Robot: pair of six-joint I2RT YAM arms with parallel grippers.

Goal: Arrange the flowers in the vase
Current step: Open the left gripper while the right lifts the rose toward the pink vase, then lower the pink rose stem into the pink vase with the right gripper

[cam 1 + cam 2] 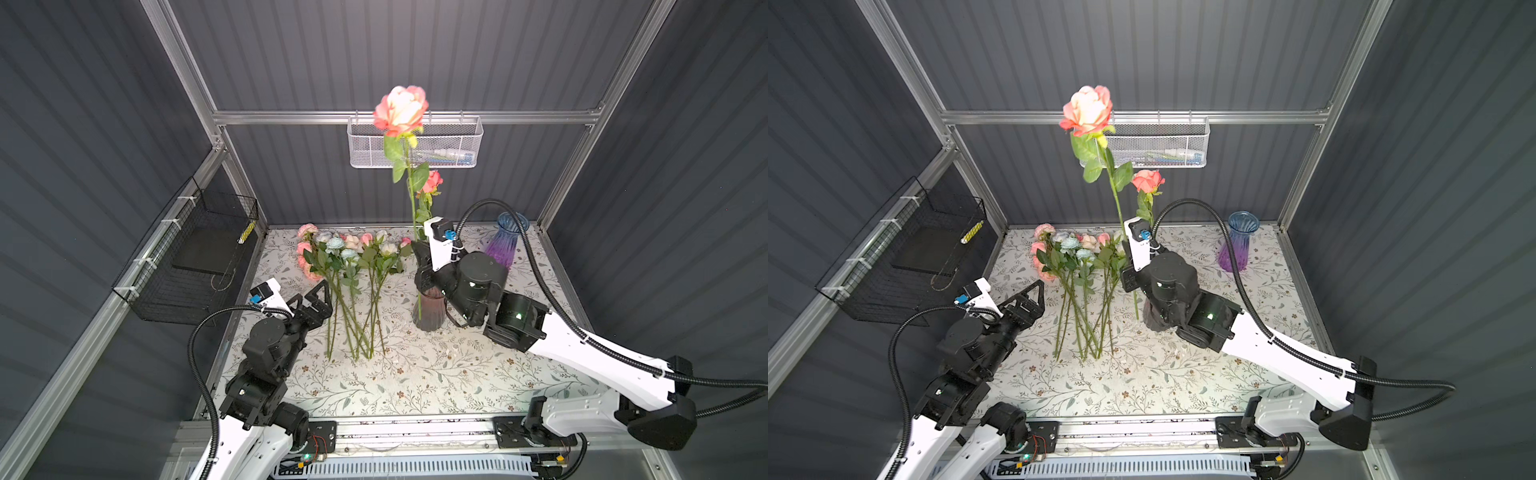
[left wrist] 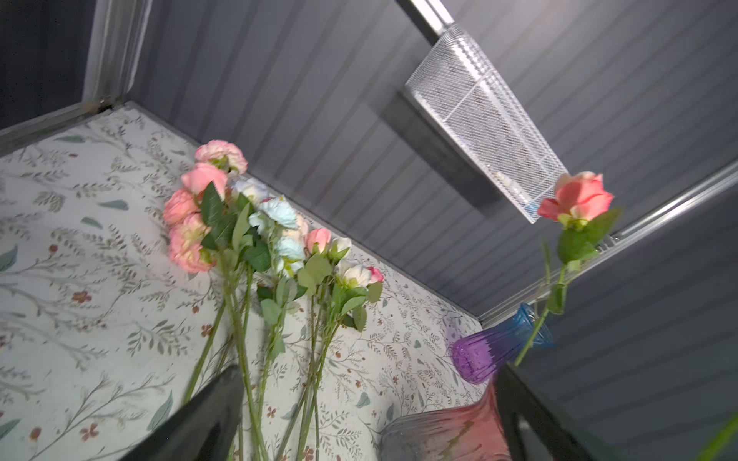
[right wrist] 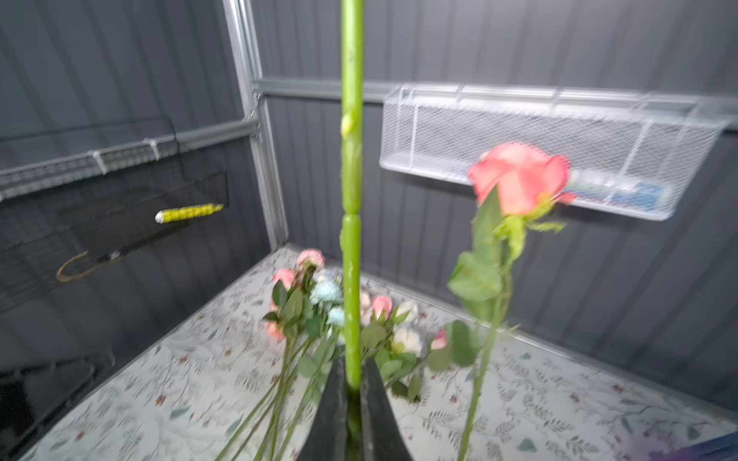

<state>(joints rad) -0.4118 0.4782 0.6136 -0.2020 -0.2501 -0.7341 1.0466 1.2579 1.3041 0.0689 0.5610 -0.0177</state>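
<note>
**Right tool held 1 tall coral rose upright above the smoky pink vase — left tool spread wide**

The right tool (image 3: pixel 353 383) was pinched on the green stem of the tall coral rose (image 1: pixel 401 110), whose bloom stood high above the smoky pink vase (image 1: pixel 430 311). A smaller coral rose (image 1: pixel 433 180) also rose above that vase, its lower stem hidden by the right arm. 1 green stem showed through the glass, but whose it was could not be told. Left of the vase, the loose flowers (image 1: pixel 353 266) lay flat on the worktop (image 1: pixel 415 382), blooms toward the back wall. The left tool (image 1: pixel 326 297) hovered just left of their stems, holding nothing. Well behind and to the right of the vase stood a blue and purple vase (image 1: pixel 505 245) — upright.
</note>
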